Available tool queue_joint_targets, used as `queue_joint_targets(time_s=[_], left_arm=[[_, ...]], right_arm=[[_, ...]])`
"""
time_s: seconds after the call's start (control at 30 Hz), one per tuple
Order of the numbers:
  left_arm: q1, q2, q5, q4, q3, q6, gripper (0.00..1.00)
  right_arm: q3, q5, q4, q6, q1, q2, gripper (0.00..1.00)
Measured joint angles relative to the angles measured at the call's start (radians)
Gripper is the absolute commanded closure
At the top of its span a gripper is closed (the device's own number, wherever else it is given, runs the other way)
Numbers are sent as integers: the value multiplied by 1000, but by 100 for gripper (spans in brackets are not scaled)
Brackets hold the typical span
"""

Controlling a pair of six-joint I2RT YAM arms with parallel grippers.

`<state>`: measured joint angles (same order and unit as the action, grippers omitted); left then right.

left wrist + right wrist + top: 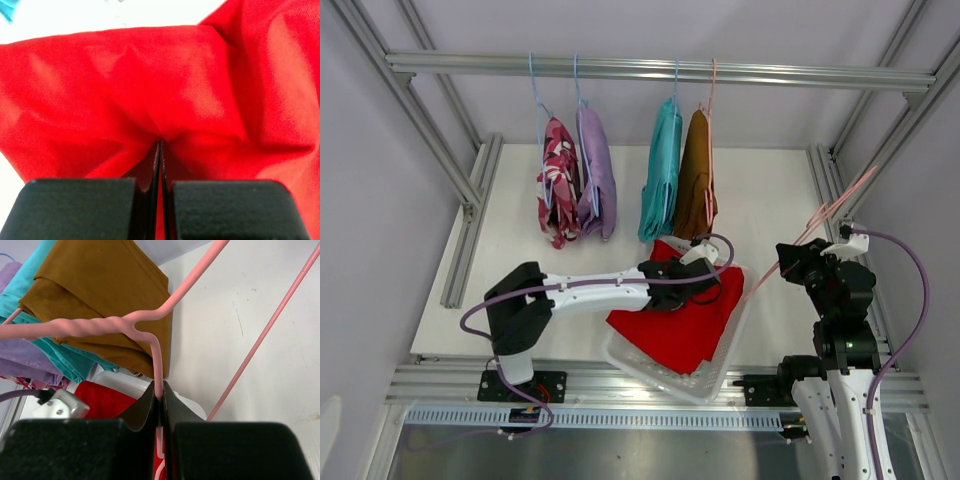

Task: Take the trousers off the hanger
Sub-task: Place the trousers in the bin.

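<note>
1. My left gripper (pixel 160 147) is clamped tight, with a fold of the red trousers (pixel 125 85) pinched between the fingers.
2. The red trousers lie bunched in a clear bin (pixel 660 378) at the near middle of the table (pixel 510 250) and cover most of it. They are off the hanger.
3. My left arm reaches across from its base to the far side of the bin, the wrist low over the red cloth.
4. My right gripper (pixel 159 392) is closed on the wire of a pink hanger (pixel 115 325), just below the twisted neck.
5. That pink hanger is off the rail (pixel 660 70). It is bare wire, tilted, and held over the right side of the table beside the bin.
6. Four pairs hang on the rail. From left to right they are the camo trousers (pixel 558 180), lilac trousers (pixel 596 170), teal trousers (pixel 662 170) and rust-brown trousers (pixel 697 185).
7. The camo and lilac pairs touch each other, and so do the teal and rust-brown pairs. There is a gap between the two sets.
8. The rust-brown pair hangs just beyond the far edge of the bin.
</note>
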<state>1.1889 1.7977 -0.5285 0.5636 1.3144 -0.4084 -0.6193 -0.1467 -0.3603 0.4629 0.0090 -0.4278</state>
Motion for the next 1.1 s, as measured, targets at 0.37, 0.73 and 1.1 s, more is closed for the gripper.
queue_joint_targets(time_s=[0.37,0.73,1.1], left_arm=[[-12,89,15,-84,-31,-47,99],[-13,47,18,-23,-27,-64,91],[-13,-199,44,216,110,-37,99]], right_arm=[[0,0,0,0,0,1,100],[0,-1,6,0,0,1,100],[0,-14,24,0,0,1,100]])
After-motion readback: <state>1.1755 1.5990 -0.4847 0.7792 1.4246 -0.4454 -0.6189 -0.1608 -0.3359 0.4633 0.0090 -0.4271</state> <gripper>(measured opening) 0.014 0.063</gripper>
